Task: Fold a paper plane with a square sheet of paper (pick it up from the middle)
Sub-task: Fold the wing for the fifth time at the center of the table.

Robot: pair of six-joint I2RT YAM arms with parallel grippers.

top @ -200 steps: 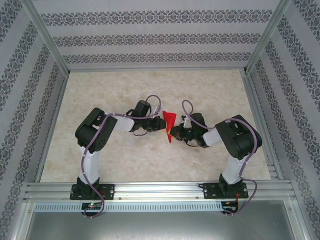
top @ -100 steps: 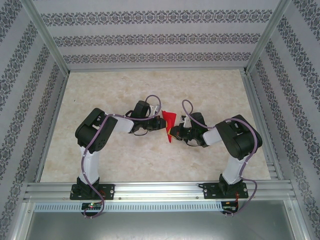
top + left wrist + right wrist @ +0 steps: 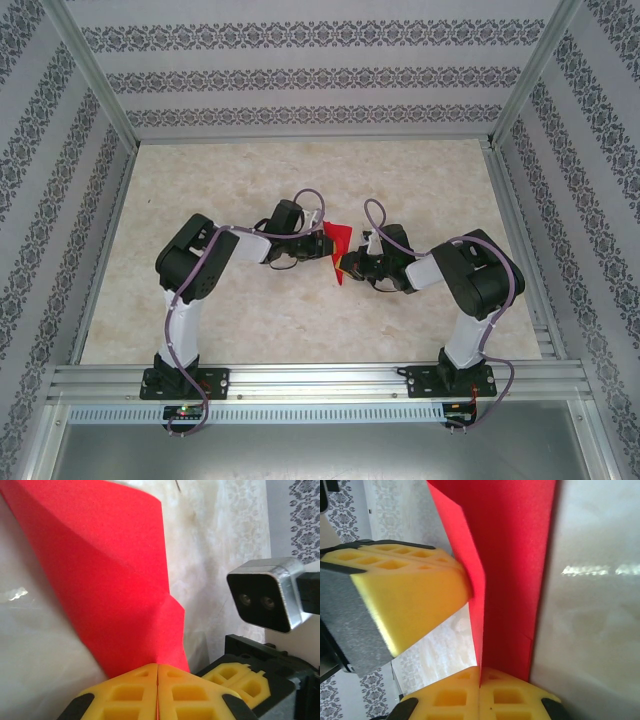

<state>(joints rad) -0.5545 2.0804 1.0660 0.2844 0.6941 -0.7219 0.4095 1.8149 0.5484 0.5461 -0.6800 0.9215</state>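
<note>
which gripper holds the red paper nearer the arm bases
The right gripper: it pinches the red paper at its near end, while the left gripper pinches it farther up the table.

Patterned walls (image 3: 320,70), beige marbled tabletop (image 3: 250,180), aluminium frame (image 3: 300,378)

I see the red paper (image 3: 338,246) near the middle of the table (image 3: 250,180). It is bright red, thin and folded, with a sharp crease. It is wide at the far end and pointy at the near end. The left gripper (image 3: 157,680) and right gripper (image 3: 480,680) each pinch it.
</note>
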